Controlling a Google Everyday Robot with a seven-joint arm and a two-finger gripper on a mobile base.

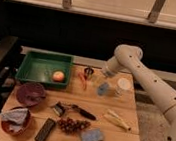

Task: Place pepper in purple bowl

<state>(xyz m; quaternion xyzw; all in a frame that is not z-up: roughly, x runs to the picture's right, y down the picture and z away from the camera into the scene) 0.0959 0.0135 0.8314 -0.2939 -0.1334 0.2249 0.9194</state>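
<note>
The pepper (83, 81) is a slim red-orange piece lying on the wooden table just right of the green tray. My gripper (88, 72) is at the end of the white arm that reaches in from the right, and it hangs well above the table, to the right of the pepper. The purple bowl (30, 94) is dark maroon and sits at the table's left, in front of the green tray, well left of the gripper.
A green tray (37, 59) holds a red-yellow apple (58, 75). A red-orange bowl with a grey cloth (16, 120) stands front left. A black remote (46, 130), grapes (72, 125), a blue sponge (92, 136), a black-handled tool (75, 110), a yellow item (117, 120) and two cups (103, 89) (123, 86) are also on the table.
</note>
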